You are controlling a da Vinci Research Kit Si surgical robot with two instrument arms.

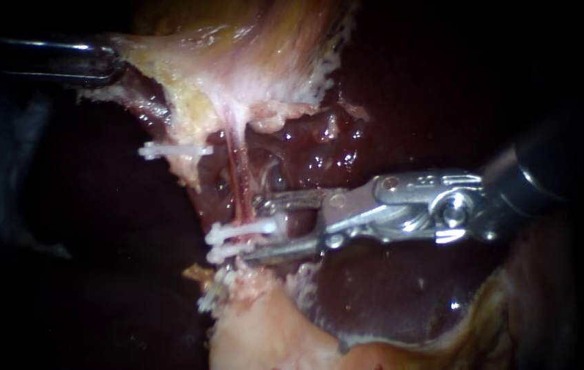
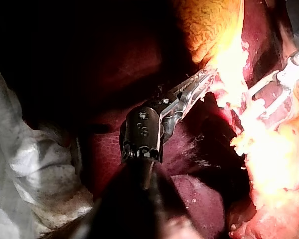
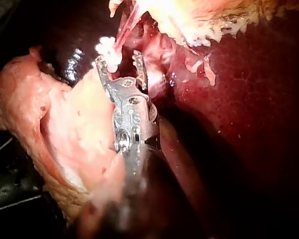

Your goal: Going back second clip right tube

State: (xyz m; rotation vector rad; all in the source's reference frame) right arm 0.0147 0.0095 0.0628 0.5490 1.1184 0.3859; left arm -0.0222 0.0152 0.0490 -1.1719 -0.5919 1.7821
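Endoscope first: my right instrument (image 1: 252,231) is coming in from the right with its jaws spread, straddling the right tube (image 1: 240,188). Two white clips are sitting across that tube, the upper clip (image 1: 237,231) in the gap between the jaws and the lower clip (image 1: 227,253) lying right along the lower jaw. A third clip (image 1: 175,149) is sitting further up and to the left. My left instrument (image 1: 115,65) is reaching in from the far left, its tip buried in the pale fatty tissue (image 1: 237,75).

Left wrist view: the left instrument (image 2: 197,85) seems to be pinching that pale fatty tissue (image 2: 229,59), though glare is washing out the contact. The right instrument (image 2: 256,103) is sitting beyond it, and white gauze (image 2: 35,164) is bunched up beside the shaft.

Right wrist view: the right instrument (image 3: 118,62) is showing a clear gap between its jaws, with a clip (image 3: 107,50) just ahead of one jaw tip.

My take: the step is backing out, so I'd be sliding straight back along the shaft with the jaws wide open, so the lower jaw isn't snagging a clip or tugging the tube. The left hold should be staying steady.

The liver (image 1: 388,288) is looking wet and slick, and a soft flap (image 3: 74,129) is crowding one side of the shaft, so there isn't much room for sideways moves.
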